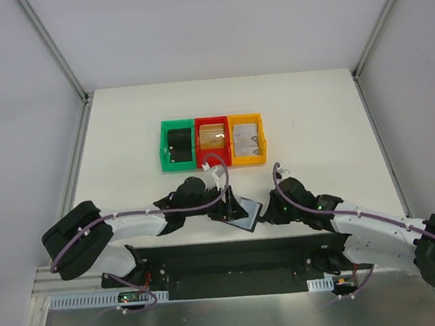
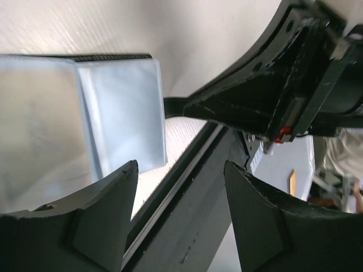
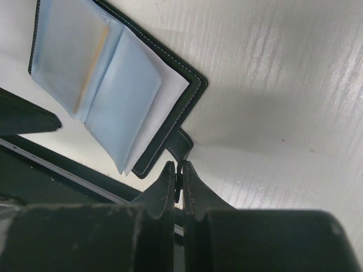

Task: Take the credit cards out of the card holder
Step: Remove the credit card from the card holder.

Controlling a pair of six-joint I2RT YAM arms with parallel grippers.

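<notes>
- Pinning the holder flat on the table comes first. It lies open near the near edge, between the two hands, sleeves up.
- State of the right hand: fingers pressed together at the end of the tab. Whether they nip it cannot be told. Use this hand as the anchor so the holder does not slide.
- State of the left hand: fingers spread, nothing between them, just beside the bluish sleeves. Approach low along a sleeve's open edge and nip the card only, not the film.
- One sleeve shows a faint tan edge, possibly a card left inside.
- The green bin holds a chunky black object.
- The red bin holds a tan-gold card.
- The yellow bin holds a pale card.
</notes>
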